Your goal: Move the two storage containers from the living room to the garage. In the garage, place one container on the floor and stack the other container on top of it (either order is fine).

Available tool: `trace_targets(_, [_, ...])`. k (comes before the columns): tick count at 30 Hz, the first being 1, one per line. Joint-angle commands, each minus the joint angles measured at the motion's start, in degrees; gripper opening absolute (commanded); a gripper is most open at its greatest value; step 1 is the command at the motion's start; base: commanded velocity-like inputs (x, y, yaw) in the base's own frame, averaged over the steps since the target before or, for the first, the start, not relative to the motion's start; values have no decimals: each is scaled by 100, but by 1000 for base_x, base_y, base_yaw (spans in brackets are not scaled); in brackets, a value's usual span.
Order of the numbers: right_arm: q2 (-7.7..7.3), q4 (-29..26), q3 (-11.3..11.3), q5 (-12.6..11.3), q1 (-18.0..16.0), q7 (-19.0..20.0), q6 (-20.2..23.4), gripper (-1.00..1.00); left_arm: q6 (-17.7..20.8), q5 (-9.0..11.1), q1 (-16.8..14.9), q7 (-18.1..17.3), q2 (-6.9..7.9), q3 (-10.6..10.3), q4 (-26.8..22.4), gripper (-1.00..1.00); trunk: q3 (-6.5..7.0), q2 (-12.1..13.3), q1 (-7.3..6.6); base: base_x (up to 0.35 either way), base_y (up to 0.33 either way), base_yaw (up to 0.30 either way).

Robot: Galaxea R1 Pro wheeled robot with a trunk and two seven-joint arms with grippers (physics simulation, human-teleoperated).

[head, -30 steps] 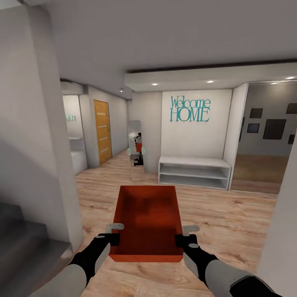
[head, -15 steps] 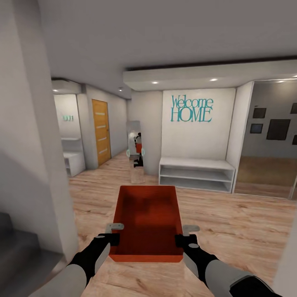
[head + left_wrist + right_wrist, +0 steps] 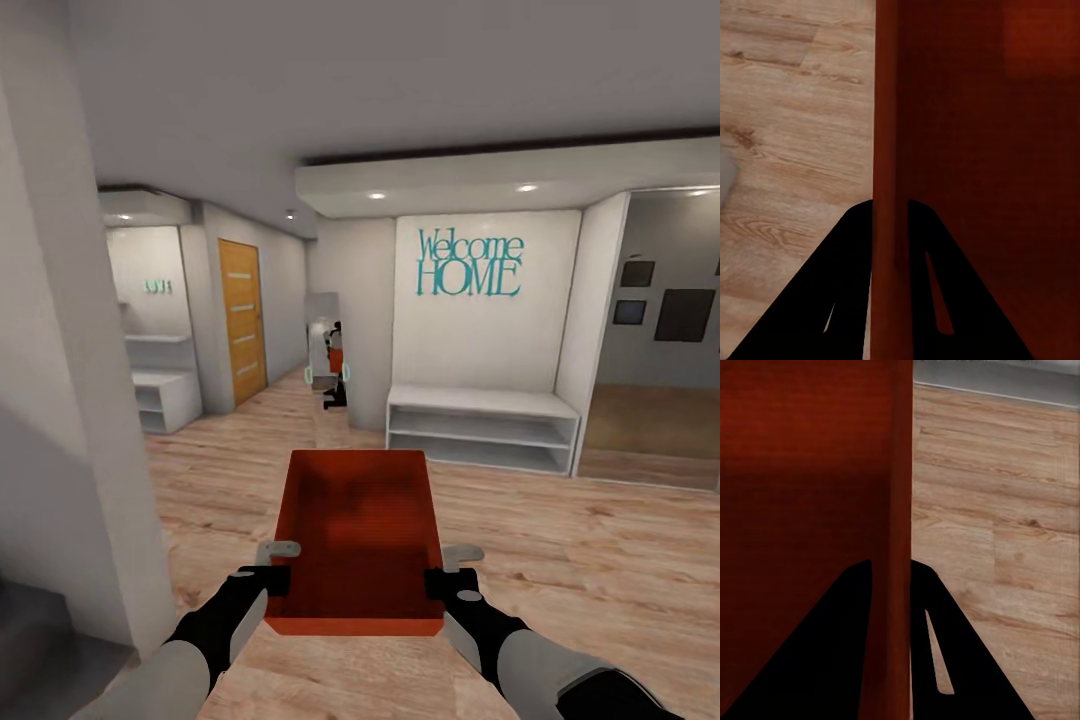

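One orange-red storage container [image 3: 358, 530] hangs open-topped and level in front of me, above light wood plank flooring [image 3: 560, 560]. My left gripper [image 3: 272, 578] is shut on its left wall and my right gripper [image 3: 440, 582] on its right wall. In the left wrist view the black fingers [image 3: 855, 255] of the left gripper [image 3: 889, 214] straddle the container's wall [image 3: 886, 112]. The right wrist view has the right gripper [image 3: 891, 570] pinching the opposite wall [image 3: 900, 457] the same way. The second container, the garage and its concrete floor are out of view.
A white wall corner [image 3: 70, 400] stands close on my left, with grey steps [image 3: 40, 640] at its foot. Ahead is a white bench shelf [image 3: 480, 425] under teal "Welcome HOME" lettering, a mirror [image 3: 325, 365], an orange wooden door [image 3: 243, 320] and an opening [image 3: 650, 400] at right.
The whole view has shifted as I travel: the left wall corner and steps slid left and out, and the left alcove opened up. Container and grippers keep their places.
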Motion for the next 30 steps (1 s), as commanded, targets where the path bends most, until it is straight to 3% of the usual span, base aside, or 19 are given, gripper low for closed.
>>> trace_targets(1, [-1,-3,-26,-50,0,9,-17,-100,33,41,-4,73,156,381,-20,-100,-1,-2,5,323,0,0])
trace_targets(30, [7,-2,-26,-50,1,8,-9,-100,31,41,-4,73,156,381,-20,-100,-1,-2,5,323,0,0])
